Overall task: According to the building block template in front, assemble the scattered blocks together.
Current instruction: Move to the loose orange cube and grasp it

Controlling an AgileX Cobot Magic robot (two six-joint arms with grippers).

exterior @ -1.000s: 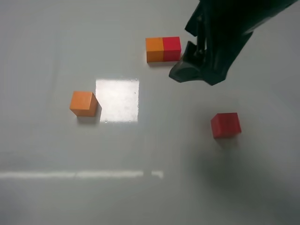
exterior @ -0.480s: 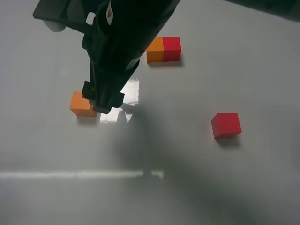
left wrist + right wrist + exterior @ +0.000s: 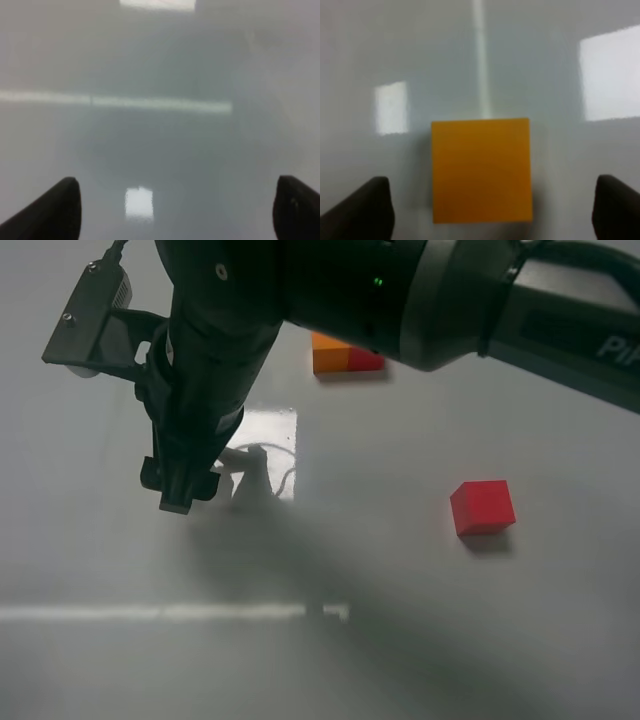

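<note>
R end effector (image 3: 180, 490) hangs over orange block (image 3: 480, 170), jaws apart, block centred betw. them on table (image 3: 400, 640). We'd drop straight, keep jaws square to block faces, close gently. We note red block (image 3: 482, 507) well apart, template (image 3: 345, 358) partly behind arm. L end effector (image 3: 175, 205): jaws apart, nothing betw.

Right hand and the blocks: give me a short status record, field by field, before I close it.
right hand: open, low over the loose orange block
left hand: open, holding nothing
loose orange block: between the right hand's fingers, not gripped
loose red block: alone, right side of the table
template pair: orange and red joined, far side, partly hidden
</note>
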